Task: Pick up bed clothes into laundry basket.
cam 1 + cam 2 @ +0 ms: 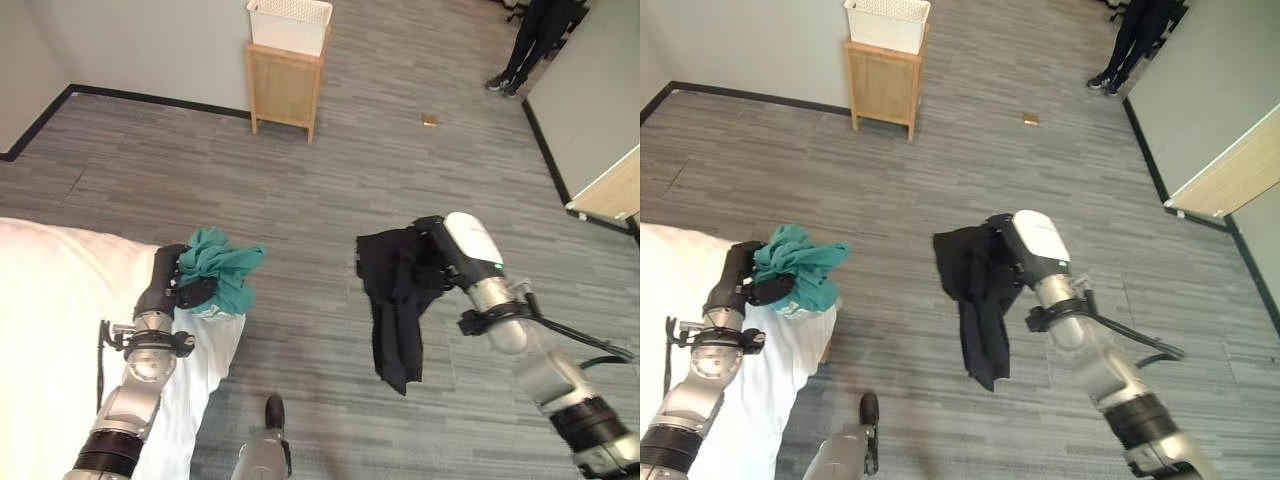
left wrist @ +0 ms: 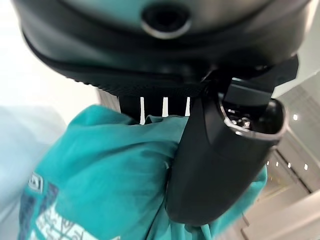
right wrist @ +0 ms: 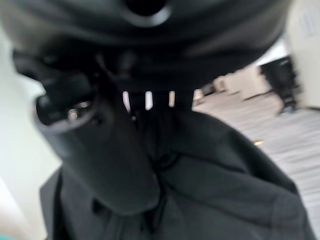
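My left hand [image 1: 172, 280] is shut on a bunched teal garment [image 1: 222, 268], held up over the corner of the white bed [image 1: 50, 330]. In the left wrist view the thumb [image 2: 215, 170] presses into the teal garment [image 2: 100, 175]. My right hand [image 1: 432, 262] is shut on a black garment [image 1: 395, 310] that hangs down above the floor in mid-room. The right wrist view shows the thumb [image 3: 100, 155] clamped on the black garment [image 3: 215, 175]. A white laundry basket [image 1: 289, 24] sits on a small wooden stand [image 1: 285, 88] by the far wall.
Grey plank floor [image 1: 330, 180] lies open between me and the stand. A person [image 1: 530, 42] in dark clothes stands at the far right. A small brown object [image 1: 431, 120] lies on the floor near them. A light wooden panel [image 1: 610, 188] leans at the right wall.
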Tool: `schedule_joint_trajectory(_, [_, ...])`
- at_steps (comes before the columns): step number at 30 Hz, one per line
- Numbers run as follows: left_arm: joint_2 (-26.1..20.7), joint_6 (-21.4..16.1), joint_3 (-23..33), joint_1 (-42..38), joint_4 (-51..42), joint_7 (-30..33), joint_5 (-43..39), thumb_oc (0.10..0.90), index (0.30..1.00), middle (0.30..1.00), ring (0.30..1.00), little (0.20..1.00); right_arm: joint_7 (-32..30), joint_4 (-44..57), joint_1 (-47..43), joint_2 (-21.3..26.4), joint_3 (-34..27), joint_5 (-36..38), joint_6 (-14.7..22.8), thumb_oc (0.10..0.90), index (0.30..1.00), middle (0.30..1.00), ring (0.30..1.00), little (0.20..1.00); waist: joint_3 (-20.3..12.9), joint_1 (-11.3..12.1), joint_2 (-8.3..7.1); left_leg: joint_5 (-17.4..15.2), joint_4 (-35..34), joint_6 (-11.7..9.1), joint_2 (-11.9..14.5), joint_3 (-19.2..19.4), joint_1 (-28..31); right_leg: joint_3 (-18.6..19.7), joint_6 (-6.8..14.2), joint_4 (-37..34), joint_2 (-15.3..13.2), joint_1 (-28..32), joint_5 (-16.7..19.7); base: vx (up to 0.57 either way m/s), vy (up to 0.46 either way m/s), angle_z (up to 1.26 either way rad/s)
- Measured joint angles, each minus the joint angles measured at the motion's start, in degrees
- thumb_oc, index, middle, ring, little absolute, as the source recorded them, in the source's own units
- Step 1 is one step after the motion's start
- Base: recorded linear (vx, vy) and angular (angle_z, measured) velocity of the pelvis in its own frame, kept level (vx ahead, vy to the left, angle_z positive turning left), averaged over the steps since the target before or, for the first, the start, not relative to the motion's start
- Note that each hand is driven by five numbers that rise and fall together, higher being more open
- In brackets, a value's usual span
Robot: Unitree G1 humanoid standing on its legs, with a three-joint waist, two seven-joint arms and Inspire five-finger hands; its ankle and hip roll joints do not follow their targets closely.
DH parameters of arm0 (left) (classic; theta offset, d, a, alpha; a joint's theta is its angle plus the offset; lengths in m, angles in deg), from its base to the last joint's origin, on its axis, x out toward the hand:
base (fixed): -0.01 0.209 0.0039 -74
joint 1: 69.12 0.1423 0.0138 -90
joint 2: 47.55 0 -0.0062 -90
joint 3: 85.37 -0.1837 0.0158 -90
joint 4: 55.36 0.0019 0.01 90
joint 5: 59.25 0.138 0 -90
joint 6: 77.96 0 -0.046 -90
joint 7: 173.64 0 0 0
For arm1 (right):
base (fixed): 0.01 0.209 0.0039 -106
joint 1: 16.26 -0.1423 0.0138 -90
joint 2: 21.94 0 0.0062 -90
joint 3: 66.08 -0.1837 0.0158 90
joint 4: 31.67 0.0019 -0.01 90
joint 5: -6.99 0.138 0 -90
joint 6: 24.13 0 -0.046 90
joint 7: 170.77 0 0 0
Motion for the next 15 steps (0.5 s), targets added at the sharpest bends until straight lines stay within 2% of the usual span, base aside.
schedule_joint_trajectory(1, [-0.14,0.15,-0.09,0.09,-0.09,-0.04,0.01,0.4,0.3,0.3,0.3,0.3,0.09,0.17,-0.3,-0.29,0.66,-0.21,-0.01,0.4,0.3,0.3,0.3,0.3,-0.01,-0.15,0.13,1.26,-0.76,-0.66,-0.32,1.0,1.17,-2.45,-0.59,3.64,-1.52,-1.66,-0.72,0.46,0.29,-0.15])
schedule_joint_trajectory(2, [-0.39,-0.12,-0.11,0.21,-1.02,-0.09,0.03,0.4,0.3,0.3,0.3,0.3,0.12,1.13,-0.33,-0.24,1.34,-0.27,0.37,0.4,0.3,0.3,0.3,0.3,-0.13,-0.39,0.29,0.69,-2.64,0.21,-1.59,0.94,3.21,-4.39,-1.15,6.64,-3.37,-4.08,-1.82,0.41,0.238,-0.05])
schedule_joint_trajectory(3, [-0.42,-0.47,0.02,0.09,-1.34,-0.09,0.05,0.4,0.3,0.3,0.3,0.3,0.14,1.43,-0.55,-0.21,1.3,-0.3,0.46,0.4,0.3,0.3,0.3,0.3,-0.15,-0.7,0.37,-0.34,-3.56,1.59,-2.16,0.45,3.92,-4.22,-0.67,7.33,-3.56,-6.24,-2.39,0.41,0.232,-0.01])
schedule_joint_trajectory(4, [-0.38,-0.58,0.22,0.0,-1.73,0.08,0.03,0.4,0.3,0.3,0.3,0.3,0.14,2.19,-0.94,-0.23,1.1,-0.39,0.46,0.4,0.3,0.3,0.3,0.3,0.04,-1.79,1.01,-0.21,-5.18,1.71,-2.32,-0.41,4.53,-4.02,-0.94,8.26,-2.15,-9.43,-5.94,0.41,0.104,0.32])
schedule_joint_trajectory(5, [-0.56,-0.52,0.22,-0.06,-2.28,-0.07,0.06,0.4,0.3,0.3,0.3,0.3,0.12,3.9,-0.91,0.15,0.56,-0.4,0.42,0.4,0.3,0.3,0.3,0.3,0.78,-3.95,2.37,2.15,-6.85,0.29,-2.11,-1.67,5.06,-6.25,-1.45,4.63,-0.3,-11.73,-8.95,0.29,0.056,0.44])
schedule_joint_trajectory(6, [-0.5,-0.55,0.15,-0.06,-2.31,-0.37,0.11,0.4,0.3,0.3,0.3,0.3,0.14,4.09,-0.92,0.54,0.56,-0.4,0.41,0.4,0.3,0.3,0.3,0.3,0.82,-4.86,2.49,2.0,-7.27,0.49,-2.31,-2.07,5.5,-7.18,-1.61,2.43,0.25,-12.85,-8.85,0.62,0.062,0.43])
schedule_joint_trajectory(7, [-0.08,-0.46,0.1,0.04,-2.18,-0.87,0.1,0.4,0.3,0.3,0.3,0.3,0.15,4.09,-0.46,0.33,0.14,-0.38,0.33,0.4,0.3,0.3,0.3,0.3,0.88,-5.53,2.52,1.46,-7.72,0.33,-2.7,-2.49,6.69,-9.96,-1.79,-3.12,1.13,-14.12,-8.82,0.31,-0.005,0.34])
schedule_joint_trajectory(9, [0.31,-0.37,-0.41,0.01,-2.3,-1.65,0.13,0.4,0.3,0.3,0.3,0.3,0.08,4.14,0.98,0.44,-1.36,-0.37,0.29,0.4,0.3,0.3,0.3,0.3,1.19,-8.31,3.05,1.11,-7.7,0.04,-3.08,-5.05,8.22,-11.28,-4.33,-13.25,4.27,-14.02,-5.24,0.57,-0.023,0.68])
schedule_joint_trajectory(10, [0.55,-0.62,-0.39,0.03,-2.26,-1.92,0.17,0.4,0.3,0.3,0.3,0.3,0.08,4.12,1.48,0.56,-1.94,-0.38,0.28,0.4,0.3,0.3,0.3,0.3,1.22,-8.76,3.11,-0.46,-7.72,-1.1,-3.19,-6.05,8.97,-10.95,-4.27,-15.66,5.36,-14.78,-4.16,0.67,-0.041,0.64])
schedule_joint_trajectory(11, [1.63,-0.63,0.0,0.03,-1.92,-1.93,0.18,0.4,0.3,0.3,0.3,0.3,0.01,4.54,3.04,0.41,-3.45,-0.39,0.45,0.4,0.3,0.3,0.3,0.3,1.22,-8.92,3.29,-2.25,-7.76,-1.44,-3.17,-7.26,9.97,-8.56,-4.6,-23.37,7.48,-14.63,-1.13,0.34,-0.023,0.38])
schedule_joint_trajectory(12, [1.94,-0.6,0.22,0.04,-1.87,-1.92,0.17,0.4,0.3,0.3,0.3,0.3,-0.03,4.87,3.6,0.4,-4.19,-0.39,0.43,0.4,0.3,0.3,0.3,0.3,1.32,-9.27,3.5,-1.89,-7.82,-2.07,-3.27,-7.54,10.26,-8.32,-4.93,-27.16,8.21,-14.39,0.82,0.59,-0.082,0.41])
schedule_joint_trajectory(13, [2.02,-0.54,0.23,0.01,-1.68,-2.01,0.39,0.4,0.3,0.3,0.3,0.3,-0.1,4.91,4.08,0.46,-4.93,-0.4,0.36,0.4,0.3,0.3,0.3,0.3,1.4,-9.59,3.44,-2.41,-7.75,-2.04,-3.73,-8.25,10.98,-8.65,-4.78,-30.16,8.33,-15.8,3.7,0.43,-0.061,0.35])
schedule_joint_trajectory(14, [2.28,-0.61,0.16,0.03,-1.25,-2.08,0.66,0.4,0.3,0.3,0.3,0.3,-0.14,4.99,4.67,0.45,-5.4,-0.42,0.31,0.4,0.3,0.3,0.3,0.3,1.33,-9.89,3.57,-3.21,-7.76,-1.94,-3.88,-9.03,11.41,-8.62,-4.78,-30.15,8.33,-17.2,5.44,0.77,-0.133,0.51])
schedule_joint_trajectory(15, [3.44,-0.49,0.32,-0.09,-0.15,-2.03,0.99,0.4,0.3,0.3,0.3,0.3,-0.24,5.86,6.53,0.44,-6.66,-0.64,0.31,0.4,0.3,0.3,0.3,0.3,1.28,-11.25,4.38,-4.17,-7.75,-2.3,-3.84,-10.76,12.21,-7.36,-5.03,-30.18,8.53,-18.87,6.93,0.37,-0.065,0.61])
